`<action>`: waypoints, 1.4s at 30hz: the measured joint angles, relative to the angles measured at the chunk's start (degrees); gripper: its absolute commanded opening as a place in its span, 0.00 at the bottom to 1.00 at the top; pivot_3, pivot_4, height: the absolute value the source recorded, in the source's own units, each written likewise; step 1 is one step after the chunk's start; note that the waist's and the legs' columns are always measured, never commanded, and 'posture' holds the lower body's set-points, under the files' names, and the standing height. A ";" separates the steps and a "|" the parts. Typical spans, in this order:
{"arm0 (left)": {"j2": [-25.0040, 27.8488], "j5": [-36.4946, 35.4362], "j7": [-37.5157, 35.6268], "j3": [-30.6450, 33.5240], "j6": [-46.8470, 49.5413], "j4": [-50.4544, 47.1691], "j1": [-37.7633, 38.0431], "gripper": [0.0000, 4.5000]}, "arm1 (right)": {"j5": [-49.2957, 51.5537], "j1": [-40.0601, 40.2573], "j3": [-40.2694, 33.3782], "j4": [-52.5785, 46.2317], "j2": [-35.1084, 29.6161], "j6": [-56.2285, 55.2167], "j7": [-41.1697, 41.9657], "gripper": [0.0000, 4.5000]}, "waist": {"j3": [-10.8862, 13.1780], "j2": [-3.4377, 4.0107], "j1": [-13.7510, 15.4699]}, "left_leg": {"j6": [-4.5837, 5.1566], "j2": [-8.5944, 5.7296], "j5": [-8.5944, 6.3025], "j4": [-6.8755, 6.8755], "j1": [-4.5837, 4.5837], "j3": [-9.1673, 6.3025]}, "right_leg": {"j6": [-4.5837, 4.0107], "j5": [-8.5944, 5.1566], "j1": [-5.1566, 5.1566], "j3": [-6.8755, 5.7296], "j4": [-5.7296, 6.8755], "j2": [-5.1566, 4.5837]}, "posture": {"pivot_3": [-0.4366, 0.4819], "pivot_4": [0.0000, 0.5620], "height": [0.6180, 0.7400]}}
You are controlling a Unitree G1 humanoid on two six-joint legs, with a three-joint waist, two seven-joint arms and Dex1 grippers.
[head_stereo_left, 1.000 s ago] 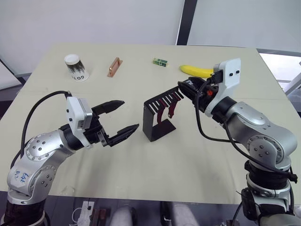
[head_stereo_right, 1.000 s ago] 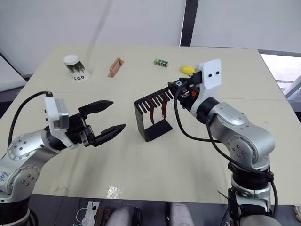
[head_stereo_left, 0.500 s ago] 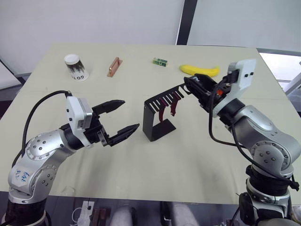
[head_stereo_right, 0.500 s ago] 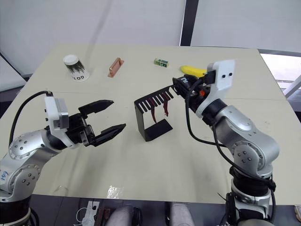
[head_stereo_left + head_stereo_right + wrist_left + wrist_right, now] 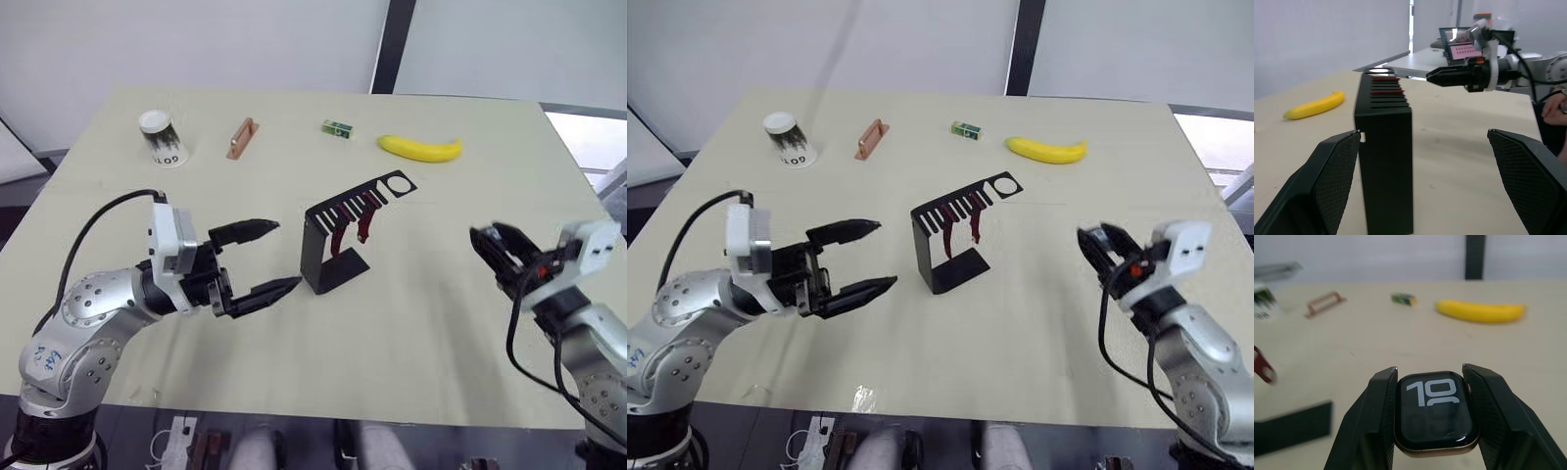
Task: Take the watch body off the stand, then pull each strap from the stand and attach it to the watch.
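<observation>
Right now I have the watch body (image 5: pixel 1433 412) pinched between the two black fingers of my right gripper (image 5: pixel 1433 416), screen facing the wrist camera with light digits showing and a coppery rim along its lower edge. That gripper (image 5: pixel 498 257) hangs above bare table (image 5: pixel 411 323), well off to the right of the stand (image 5: pixel 338 235) and clear of it.

My left gripper (image 5: pixel 260 259) is spread wide and holds nothing. Its fingertips point toward the stand, which sits just past them; from the left wrist the black upright (image 5: pixel 1385 166) stands between the two fingers, close to one of them, though I cannot tell whether it touches. The right gripper (image 5: pixel 1449 76) shows beyond the stand in that same view.

On the stand, the top plate's round hole (image 5: pixel 398 182) is bare, and the two dark red straps (image 5: pixel 350 227) hang down from the comb slots over the base.

Farther from both grippers, along the far side of the table, lie a banana (image 5: pixel 420 148), a small green block (image 5: pixel 335 128), a copper-coloured handle (image 5: pixel 239 138) and a paper cup (image 5: pixel 160 138) standing upright.
</observation>
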 measured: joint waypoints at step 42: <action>4.58 5.70 -2.89 5.18 -3.13 -0.88 12.60 1.00 | 0.89 7.17 -3.25 8.84 -9.90 -8.72 21.23 0.99 | 0.01 0.02 0.30 | 0.02 0.03 -0.04 -0.13 0.64 0.23 | -0.04 -0.02 0.29 0.27 0.15 0.07 | 0.48 0.27 1.00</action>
